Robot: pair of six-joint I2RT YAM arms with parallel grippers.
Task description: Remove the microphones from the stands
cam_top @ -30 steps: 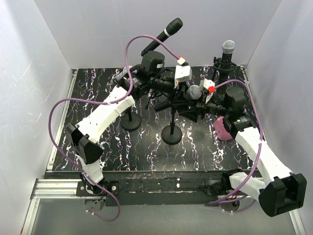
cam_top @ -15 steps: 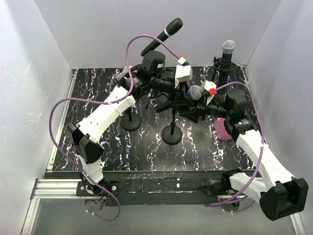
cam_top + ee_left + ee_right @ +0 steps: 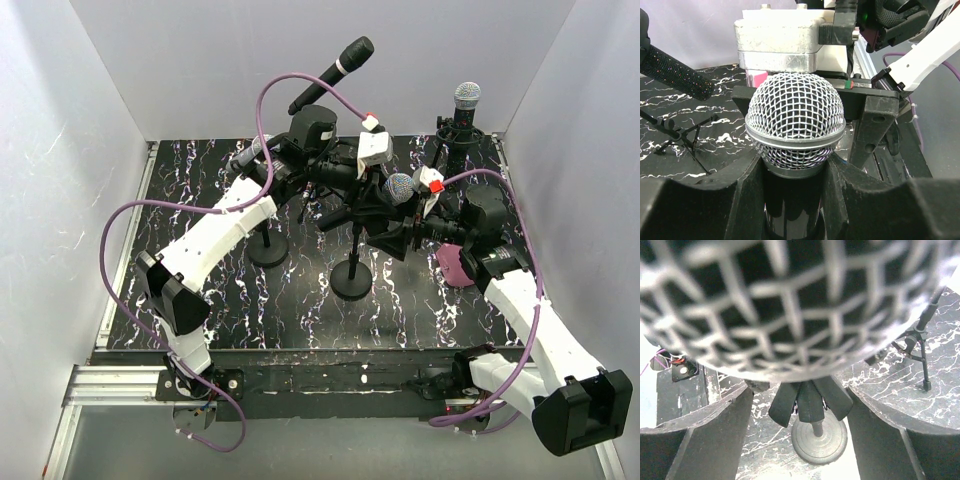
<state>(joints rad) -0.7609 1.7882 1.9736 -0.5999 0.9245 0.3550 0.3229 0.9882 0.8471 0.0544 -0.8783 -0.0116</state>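
Microphone (image 3: pixel 796 120) sits on the stand (image 3: pixel 350 276), head leaning toward 1 o'clock (seen from above), my left gripper (image 3: pixel 792 172) clasping its body, my right gripper (image 3: pixel 797 396) spread open below the head.

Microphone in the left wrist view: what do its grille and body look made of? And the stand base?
The microphone grille: woven metal wire mesh, silver, with a bright band around it. The microphone body: glossy black, plastic or painted metal; can't tell which. The stand base: dull dark disc, probably cast metal.
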